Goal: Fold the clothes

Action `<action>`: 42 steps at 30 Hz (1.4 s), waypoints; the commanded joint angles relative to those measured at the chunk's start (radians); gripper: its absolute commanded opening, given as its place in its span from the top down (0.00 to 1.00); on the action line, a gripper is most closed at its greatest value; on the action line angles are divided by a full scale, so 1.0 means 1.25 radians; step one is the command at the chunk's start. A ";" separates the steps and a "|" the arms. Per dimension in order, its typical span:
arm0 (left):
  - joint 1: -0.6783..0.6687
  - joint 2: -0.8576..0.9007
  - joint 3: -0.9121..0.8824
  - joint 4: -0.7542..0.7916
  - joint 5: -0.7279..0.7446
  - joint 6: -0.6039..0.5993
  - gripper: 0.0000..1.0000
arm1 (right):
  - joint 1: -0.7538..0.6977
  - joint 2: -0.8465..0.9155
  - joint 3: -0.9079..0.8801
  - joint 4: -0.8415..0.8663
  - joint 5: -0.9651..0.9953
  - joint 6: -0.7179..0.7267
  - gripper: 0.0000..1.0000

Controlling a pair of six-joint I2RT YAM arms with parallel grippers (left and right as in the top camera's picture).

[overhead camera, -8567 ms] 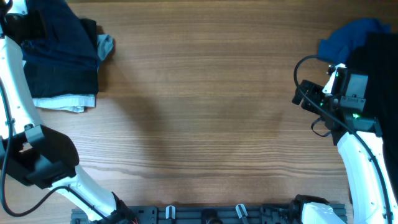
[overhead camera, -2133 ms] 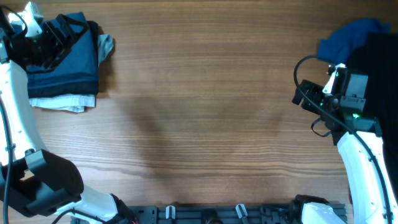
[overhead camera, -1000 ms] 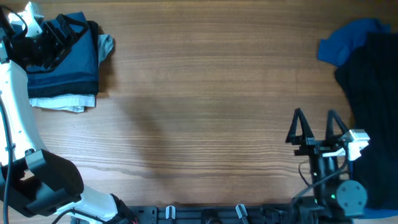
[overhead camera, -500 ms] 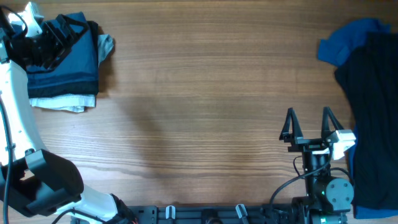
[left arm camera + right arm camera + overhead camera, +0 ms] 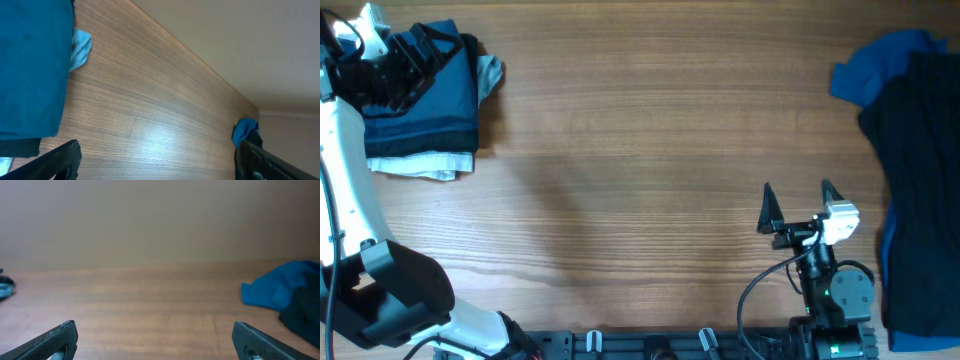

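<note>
At 5 o'clock, nearest the base, the right arm's fingers (image 5: 797, 200) stand wide apart, empty, above the wooden counter (image 5: 640, 150). At 3 o'clock lies the unfolded heap: a black garment (image 5: 920, 150), a bright blue garment (image 5: 880, 65) beyond. Farthest, at 10 o'clock, the left arm's fingers (image 5: 425, 62), spread and empty, hang well above a folded dark blue garment on a black one, with a whitish one beneath. That stack looks finished; next, a heap garment needs spreading mid-counter. No view shows both piles whole.
</note>
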 commanded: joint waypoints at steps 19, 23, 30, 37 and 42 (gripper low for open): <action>-0.004 0.006 0.001 0.001 0.012 -0.007 0.00 | -0.001 -0.010 -0.001 0.000 -0.022 0.013 0.00; -0.004 0.006 0.001 0.001 0.012 -0.007 0.00 | -0.001 -0.010 -0.001 0.000 -0.022 0.013 0.00; -0.004 0.013 0.001 0.001 0.012 -0.007 0.00 | -0.001 -0.010 -0.001 0.000 -0.022 0.013 0.00; 0.004 -0.040 0.001 0.001 -0.043 -0.007 0.00 | -0.001 -0.010 -0.001 0.000 -0.022 0.013 0.00; -0.039 -0.150 0.001 0.001 -0.081 -0.007 0.00 | -0.001 -0.010 -0.001 0.000 -0.022 0.013 0.00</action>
